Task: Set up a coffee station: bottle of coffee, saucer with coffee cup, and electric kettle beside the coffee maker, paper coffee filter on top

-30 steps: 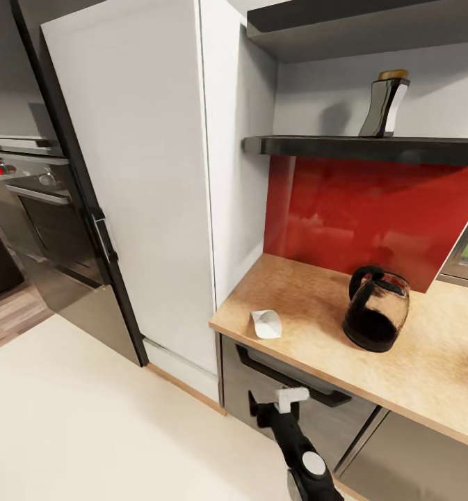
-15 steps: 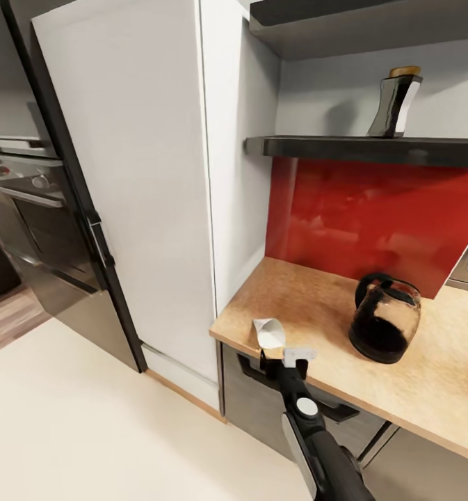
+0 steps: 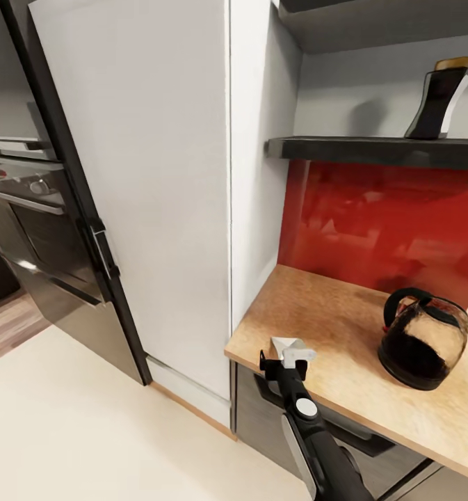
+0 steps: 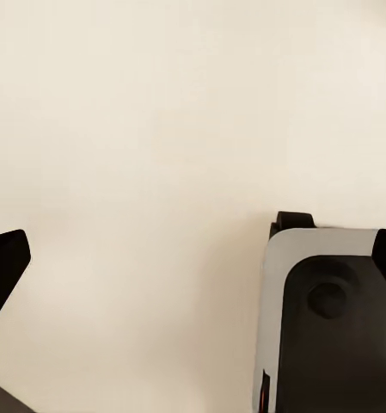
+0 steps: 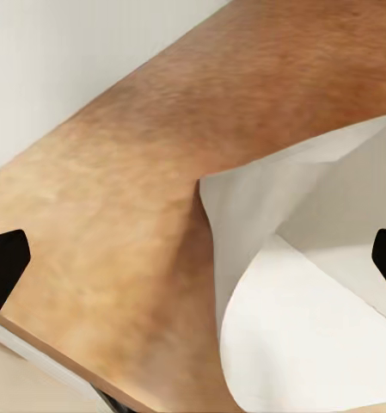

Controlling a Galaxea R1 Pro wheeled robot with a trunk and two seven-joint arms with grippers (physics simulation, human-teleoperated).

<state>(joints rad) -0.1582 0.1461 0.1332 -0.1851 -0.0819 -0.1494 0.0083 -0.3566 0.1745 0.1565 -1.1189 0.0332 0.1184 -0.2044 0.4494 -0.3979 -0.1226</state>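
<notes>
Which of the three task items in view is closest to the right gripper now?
The paper coffee filter, right at the right gripper; the electric kettle and bottle of coffee sit farther off.

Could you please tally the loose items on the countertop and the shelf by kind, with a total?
Electric kettle on the kitchen countertop: 1
Paper coffee filter at the countertop's front corner, by the right hand: 1
Bottle of coffee on the kitchen shelf: 1
Total: 3
</notes>
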